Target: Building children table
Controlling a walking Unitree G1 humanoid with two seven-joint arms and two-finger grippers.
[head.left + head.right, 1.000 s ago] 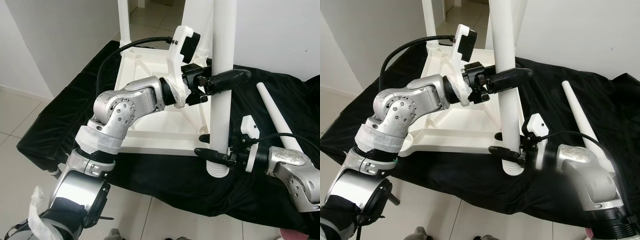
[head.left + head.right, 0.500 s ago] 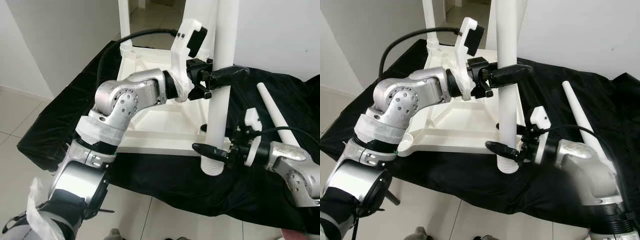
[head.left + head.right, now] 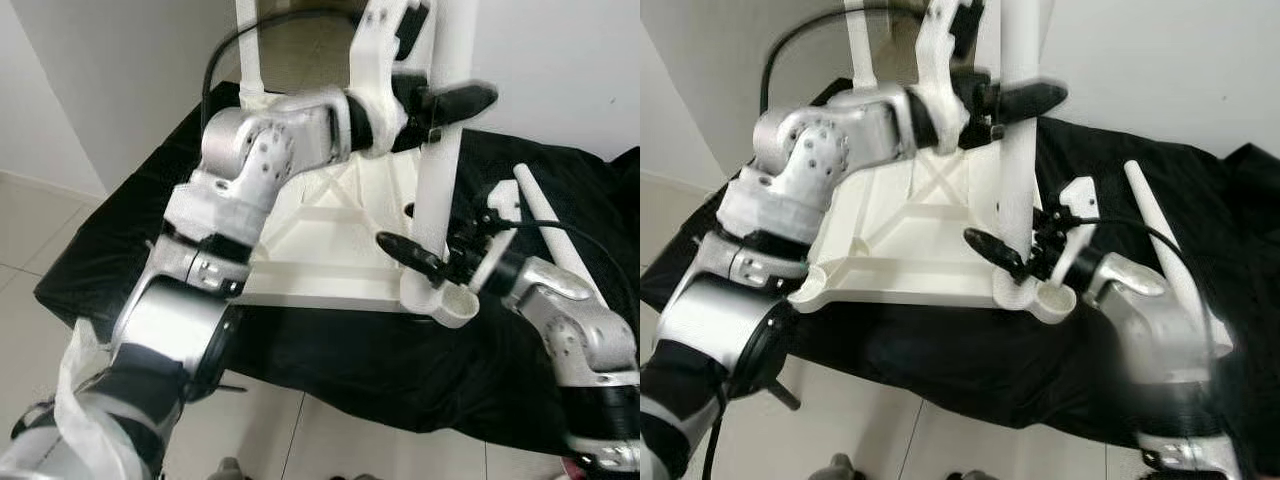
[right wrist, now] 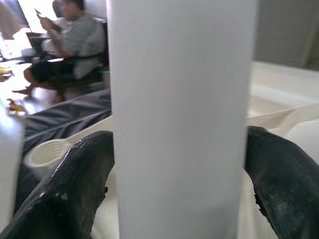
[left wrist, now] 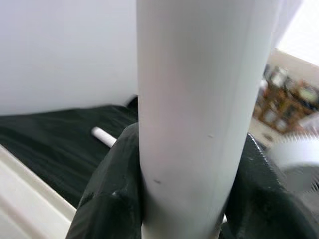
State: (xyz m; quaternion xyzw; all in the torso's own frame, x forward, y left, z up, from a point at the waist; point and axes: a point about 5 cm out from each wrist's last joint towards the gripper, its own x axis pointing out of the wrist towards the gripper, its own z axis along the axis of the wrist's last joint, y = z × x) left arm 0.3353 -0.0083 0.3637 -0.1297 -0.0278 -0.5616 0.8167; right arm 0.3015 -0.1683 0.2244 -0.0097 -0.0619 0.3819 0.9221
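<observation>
Upside-down white kids' table (image 3: 310, 240) lying on a black cloth (image 3: 130, 230) spread over a raised work table, underside up with the cross ribs showing. One white table leg (image 3: 437, 175) held roughly upright over the near right corner of the table, both grippers on it. Left gripper (image 3: 452, 100) up high on the leg, jaws clamped round it, black fingers (image 5: 107, 189) hugging either side of the tube in the left wrist view. Right gripper (image 3: 420, 262) down low near the leg's bottom end, jaws clamped on the same leg too, a black finger (image 4: 75, 184) pressed against each side in the right wrist view. Leg's hollow bottom end (image 3: 450, 303) tilted out toward the camera, just at the table's corner; can't tell if it's actually seated in anything there. Second loose white leg (image 3: 550, 235) lying flat on the cloth off to the right, well apart from the table. Another leg (image 3: 248, 50) already standing up at the far left corner. Seated person (image 4: 65, 40) visible far back in the right wrist view. Head views a bit blurry.
</observation>
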